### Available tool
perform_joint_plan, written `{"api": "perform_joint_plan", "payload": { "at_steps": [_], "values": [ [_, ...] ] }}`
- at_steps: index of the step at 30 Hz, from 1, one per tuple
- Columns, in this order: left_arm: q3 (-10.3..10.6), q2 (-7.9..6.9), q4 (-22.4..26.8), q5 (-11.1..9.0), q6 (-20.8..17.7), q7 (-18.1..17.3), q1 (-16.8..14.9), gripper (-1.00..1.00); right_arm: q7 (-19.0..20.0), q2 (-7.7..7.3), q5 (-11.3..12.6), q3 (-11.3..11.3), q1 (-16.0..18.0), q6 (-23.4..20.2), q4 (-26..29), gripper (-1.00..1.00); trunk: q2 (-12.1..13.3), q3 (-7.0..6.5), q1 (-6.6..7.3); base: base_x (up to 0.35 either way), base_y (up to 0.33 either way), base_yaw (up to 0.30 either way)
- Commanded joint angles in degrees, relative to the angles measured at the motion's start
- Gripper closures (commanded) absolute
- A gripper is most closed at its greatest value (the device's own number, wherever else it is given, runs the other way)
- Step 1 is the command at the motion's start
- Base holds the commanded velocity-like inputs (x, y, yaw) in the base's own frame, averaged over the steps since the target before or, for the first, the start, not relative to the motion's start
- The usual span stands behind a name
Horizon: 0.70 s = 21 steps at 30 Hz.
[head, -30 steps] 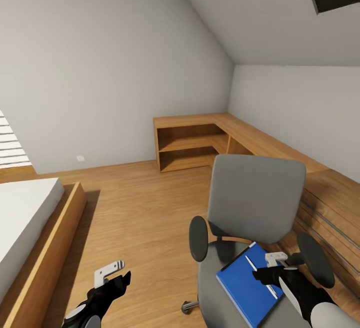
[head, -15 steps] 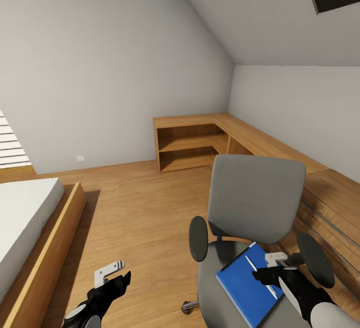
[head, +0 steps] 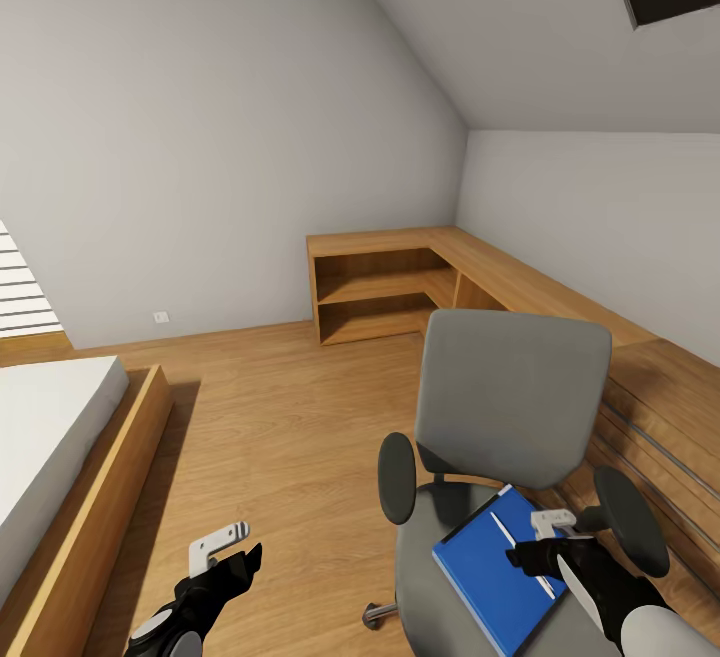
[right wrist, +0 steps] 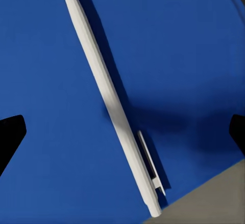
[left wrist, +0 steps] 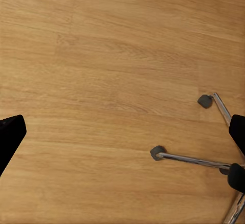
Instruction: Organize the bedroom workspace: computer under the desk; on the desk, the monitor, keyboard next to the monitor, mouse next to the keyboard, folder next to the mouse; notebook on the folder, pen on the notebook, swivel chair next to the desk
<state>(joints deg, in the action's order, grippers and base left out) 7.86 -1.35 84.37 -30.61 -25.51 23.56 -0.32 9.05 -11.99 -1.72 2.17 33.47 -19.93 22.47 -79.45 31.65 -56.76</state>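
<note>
The grey swivel chair [head: 510,397] stands at the right of the head view, its back toward the wall. On its seat lies the bright-blue folder [head: 480,567], with the slim white pen [head: 503,529] resting on it. My right gripper [head: 545,537] hovers open just above them. In the right wrist view the pen [right wrist: 109,101] runs across the folder [right wrist: 173,55] between the spread fingers of that gripper [right wrist: 125,132]. My left gripper [head: 222,547] hangs open over bare floor, left of the chair. The left wrist view has this gripper [left wrist: 122,132] near the chair's chrome base [left wrist: 194,158].
A bed [head: 50,437] with a wood frame fills the left side. A light-wood L-shaped shelf unit [head: 400,277] runs along the back corner. A wood dresser [head: 660,407] with bar handles stands just behind the chair. Wood floor [head: 280,417] lies between bed and chair.
My right gripper has sunk a little toward the pen and folder. The left arm, the chair and the camera have stayed still.
</note>
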Motion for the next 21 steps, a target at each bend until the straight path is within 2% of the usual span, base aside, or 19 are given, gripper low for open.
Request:
{"api": "perform_joint_plan", "payload": {
  "at_steps": [1, 9, 17, 21],
  "values": [
    [0.14, -0.06, 0.09, -0.59, -0.07, 0.62, -0.03, -1.0, 0.18, -0.05, -0.2, 0.24, 0.01, -0.37, 0.12, -1.0, -0.03, 0.06, 0.0, 0.0, 0.0, 0.0],
    [0.14, -0.06, 0.09, -0.59, -0.07, 0.69, -0.03, -1.0, 0.18, 0.03, -0.21, 0.28, 0.01, -0.45, 0.12, -1.0, -0.03, 0.06, 0.0, 0.0, 0.0, 0.0],
    [0.14, -0.03, 0.09, -0.59, -0.07, 0.69, -0.03, -1.0, 0.18, 0.04, -0.22, 0.28, 0.01, -0.46, 0.12, -1.0, -3.24, 1.49, -1.76, 0.0, 0.0, 0.0],
    [0.14, -0.04, 0.09, -0.59, -0.07, 0.66, -0.03, -1.0, 0.15, 0.04, -0.22, 0.29, 0.01, -0.41, 0.08, -1.0, -3.24, 1.49, -1.76, 0.0, 0.0, 0.0]
  ]
}}
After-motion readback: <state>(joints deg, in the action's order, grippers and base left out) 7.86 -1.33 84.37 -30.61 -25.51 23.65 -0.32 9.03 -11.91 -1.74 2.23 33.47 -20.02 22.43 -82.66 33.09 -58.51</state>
